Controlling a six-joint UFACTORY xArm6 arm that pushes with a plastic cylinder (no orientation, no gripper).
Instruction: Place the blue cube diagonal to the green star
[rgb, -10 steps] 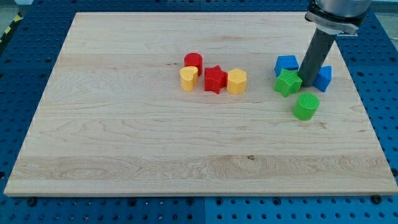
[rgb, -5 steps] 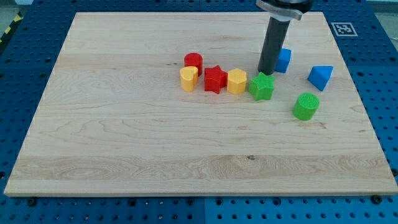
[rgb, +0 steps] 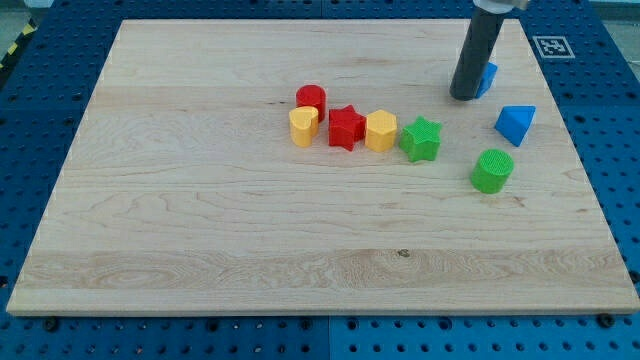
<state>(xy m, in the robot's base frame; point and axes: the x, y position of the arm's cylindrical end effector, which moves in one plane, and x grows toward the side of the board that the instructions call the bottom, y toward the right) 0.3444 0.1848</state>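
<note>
Resting against the blue cube (rgb: 488, 78), my tip (rgb: 464, 98) stood at the far right of the wooden board (rgb: 200, 230), just on the cube's left side, so that the rod hid most of that block. It was a bare rod with nothing to open or close; it clamped nothing and merely appeared to touch the cube.

From the left, a red cylinder (rgb: 311, 99) sat just behind a yellow heart-shaped block (rgb: 303, 127); a red star (rgb: 346, 128) and a yellow hexagonal block (rgb: 381, 131) continued the row. The green star (rgb: 421, 139) lay just beside the yellow hexagon's right. The blue cube sat farther off and to the right of the star, well apart from it. A green cylinder (rgb: 492, 171) lay nearer and to the right, with a blue triangular block (rgb: 514, 124) beyond it.

I judged the cube was already roughly on a diagonal from the star, but distant. The step in hand seemed to be pushing it farther away. The next move probably called for getting behind the cube's far right side and nudging it toward the star's far right corner without disturbing the star.
</note>
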